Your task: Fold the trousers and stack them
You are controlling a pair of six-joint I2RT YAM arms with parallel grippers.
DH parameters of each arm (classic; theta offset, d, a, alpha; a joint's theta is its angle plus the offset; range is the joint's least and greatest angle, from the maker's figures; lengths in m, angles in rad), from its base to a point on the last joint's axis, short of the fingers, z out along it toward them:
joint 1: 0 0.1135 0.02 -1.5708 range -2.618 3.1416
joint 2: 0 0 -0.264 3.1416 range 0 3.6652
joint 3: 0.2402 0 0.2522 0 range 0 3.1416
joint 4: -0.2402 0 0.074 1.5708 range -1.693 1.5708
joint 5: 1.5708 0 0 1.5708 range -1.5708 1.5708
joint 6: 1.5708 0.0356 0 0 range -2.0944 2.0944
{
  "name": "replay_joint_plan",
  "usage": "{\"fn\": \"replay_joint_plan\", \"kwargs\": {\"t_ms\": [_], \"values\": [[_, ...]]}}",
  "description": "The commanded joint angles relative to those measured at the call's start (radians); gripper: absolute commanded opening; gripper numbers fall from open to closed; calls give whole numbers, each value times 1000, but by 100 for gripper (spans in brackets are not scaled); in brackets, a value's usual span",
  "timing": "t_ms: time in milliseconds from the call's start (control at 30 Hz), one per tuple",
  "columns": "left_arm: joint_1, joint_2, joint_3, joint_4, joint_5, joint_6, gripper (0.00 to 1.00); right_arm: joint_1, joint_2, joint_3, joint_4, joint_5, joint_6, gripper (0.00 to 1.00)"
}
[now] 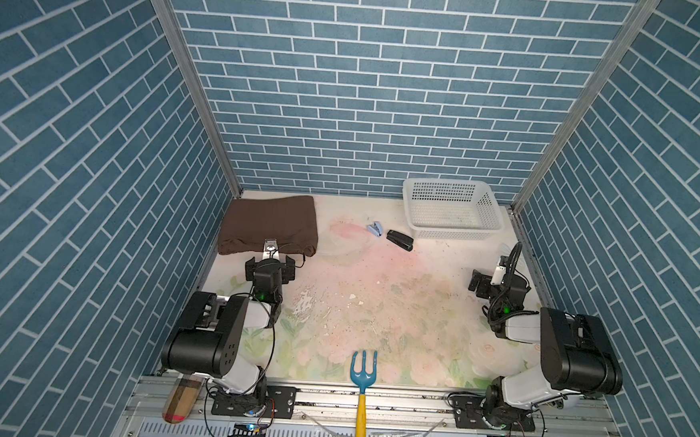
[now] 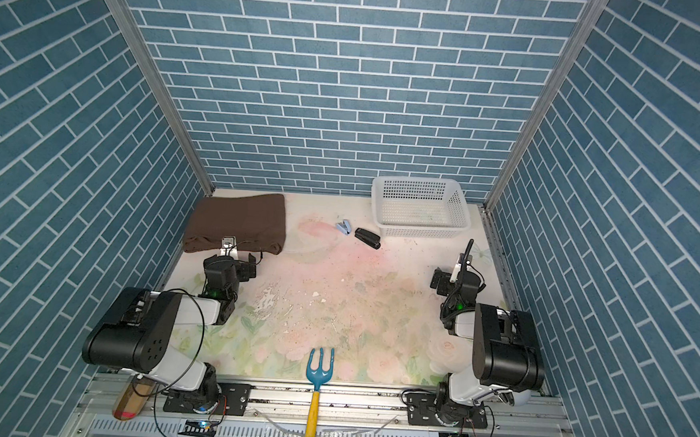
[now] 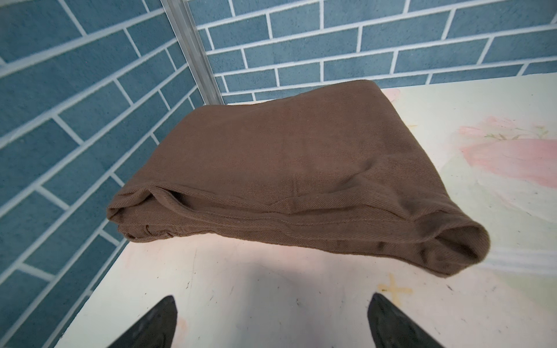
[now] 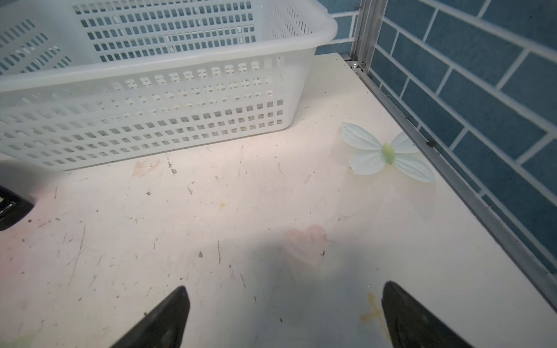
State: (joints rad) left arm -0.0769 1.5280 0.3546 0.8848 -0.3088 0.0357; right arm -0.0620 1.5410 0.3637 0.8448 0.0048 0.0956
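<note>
Both spread wide, empty: left pincer (image 3: pixel 272 296) facing folded trousers (image 3: pixel 286 168) tucked clear in the desk (image 1: pixel 377 296) corner, right pincer (image 4: pixel 285 285) parked aside.

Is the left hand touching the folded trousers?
Apart. The left wrist view shows bare table between the open left hand and the near edge of the trousers.

Trousers (image 1: pixel 269 223): plain chocolate brown, fine twill weave.
Basket (image 1: pixel 455 233): white, translucent, grid of square holes.
Walls (image 1: pixel 369 83): slate-blue brick pattern, white joints.
Table (image 1: pixel 397 305): cream, faded pink and green floral print, dark specks.
Printed butterfly (image 4: pixel 387 153): pale blue wings, green body.
Larger stapler (image 1: pixel 400 240): black.
Smaller stapler (image 1: pixel 374 230): light blue.
Garden fork (image 1: pixel 363 378): teal head, yellow handle.
Pouch (image 1: pixel 181 400): tan and brown plaid, red band at one end.
</note>
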Motion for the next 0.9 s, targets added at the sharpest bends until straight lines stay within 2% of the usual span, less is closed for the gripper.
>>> {"fn": "replay_joint_plan", "kwargs": {"t_ms": [0,333,867], "values": [[6,-3,13,11,11,-8,99,5,1,34,9,-21,-46,99],[6,-2,15,9,11,-6,99,26,0,26,25,9,-61,99],[6,-2,15,8,14,-6,99,0,4,42,-2,-42,-45,99]]}}
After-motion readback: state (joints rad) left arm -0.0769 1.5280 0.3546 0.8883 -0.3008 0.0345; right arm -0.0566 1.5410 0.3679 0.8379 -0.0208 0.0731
